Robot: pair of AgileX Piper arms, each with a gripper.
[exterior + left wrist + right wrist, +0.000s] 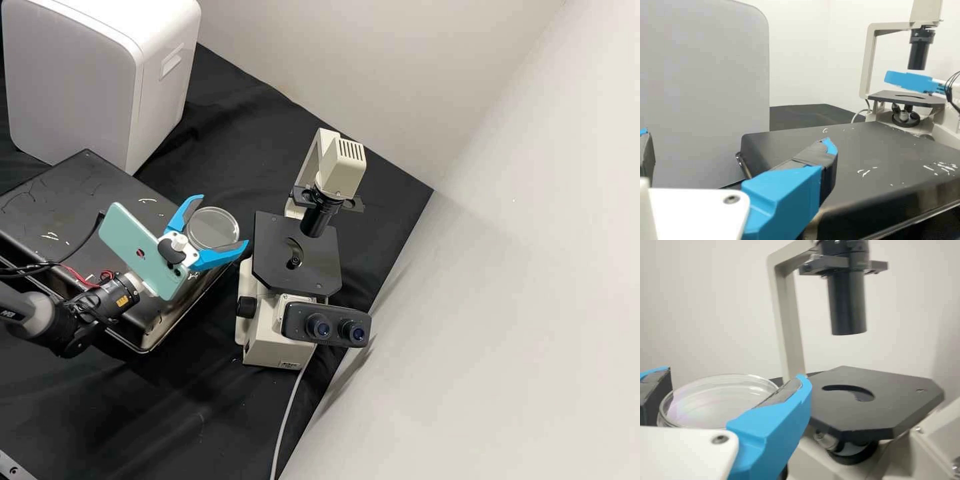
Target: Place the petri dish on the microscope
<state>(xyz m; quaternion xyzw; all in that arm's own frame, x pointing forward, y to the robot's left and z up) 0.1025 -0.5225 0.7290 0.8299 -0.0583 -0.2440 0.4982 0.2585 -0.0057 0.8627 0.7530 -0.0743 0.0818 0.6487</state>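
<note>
While the petri dish (211,229) hangs clear of the microscope (280,333), the right gripper (220,223) holds it by the rim, one blue finger on either side; in the high view the dish sits level above the near corner of a black box (60,207), just beside the black stage (313,267) and not touching it. From the right wrist view the dish (715,400) is seen edge-on between the fingers of the right gripper (730,380), clear-walled and shallow; the stage (890,400) with its round opening lies just past it, and the dark lens tube (846,300) hangs above that opening. The left wrist view looks across the scuffed top of the box (880,150) from the far side; the left gripper (737,140) stands wide with nothing between its fingers, beside a white appliance (700,90); farther off, a blue finger (912,81) of the right gripper shows above the stage (905,97). The high view adds the eyepieces (330,327) and the black-draped desk (220,147).
</note>
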